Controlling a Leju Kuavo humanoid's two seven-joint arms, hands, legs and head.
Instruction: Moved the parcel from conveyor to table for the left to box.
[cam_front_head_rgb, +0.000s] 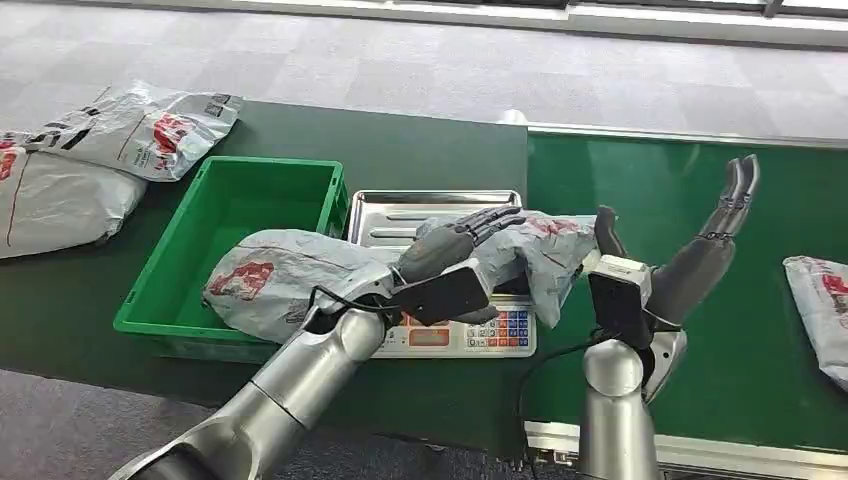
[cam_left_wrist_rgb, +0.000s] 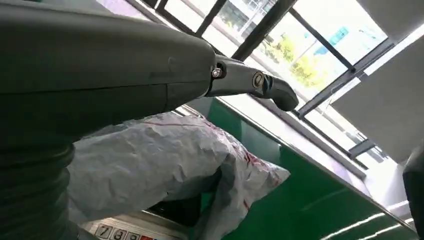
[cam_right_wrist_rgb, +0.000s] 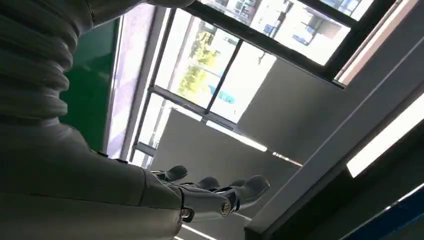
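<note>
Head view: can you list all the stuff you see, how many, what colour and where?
parcel on the scale: one, grey with red print, draped over the scale's right edge, under the left hand
other parcels: four, grey with red print, two on the table's far left, one in the bin, one on the conveyor at the right edge
bin: one, green, on the table
scale: one, steel tray, coloured keys, beside the bin
conveyor: one, green, right of the table
left hand: grey, resting on the parcel
right hand: grey, raised, holding nothing

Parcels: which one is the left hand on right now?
The grey parcel draped over the scale; the left hand rests on it. The others lie apart, untouched.
</note>
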